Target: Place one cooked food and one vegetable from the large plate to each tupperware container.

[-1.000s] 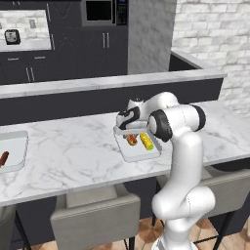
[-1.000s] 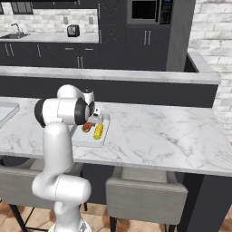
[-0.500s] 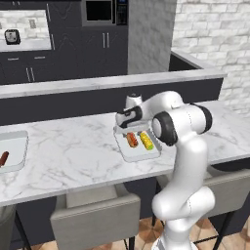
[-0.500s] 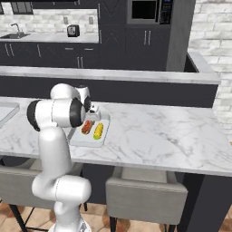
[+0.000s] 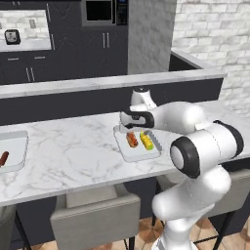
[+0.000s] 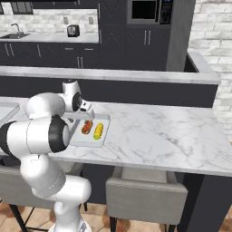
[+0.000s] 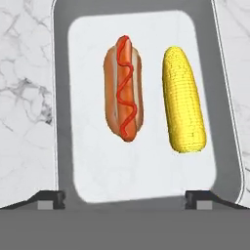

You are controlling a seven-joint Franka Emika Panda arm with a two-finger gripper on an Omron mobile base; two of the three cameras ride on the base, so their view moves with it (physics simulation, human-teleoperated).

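Observation:
A tupperware container (image 5: 123, 151) (image 6: 76, 140) (image 7: 61, 112) lies on the marble counter in front of me. In it a hot dog with a ketchup squiggle (image 5: 132, 140) (image 6: 86, 128) (image 7: 123, 95) and a yellow corn cob (image 5: 146, 140) (image 6: 98, 131) (image 7: 183, 100) rest side by side. My gripper (image 5: 130, 128) (image 6: 84, 115) (image 7: 125, 197) hovers open just above the container's far end, holding nothing. A second tupperware container (image 5: 14, 146) sits at the counter's left end with a brown sausage (image 5: 4, 158) in it. The large plate is out of view.
A raised dark ledge (image 5: 97, 85) runs behind the counter. Two grey stools (image 5: 95, 219) (image 6: 147, 192) stand under the counter's front edge. Open marble (image 6: 158, 131) stretches to the right of the container.
The jaws have spread wide over the container. The hot dog now lies free beside the corn. The arm's elbow has swung lower and the hand has lifted slightly.

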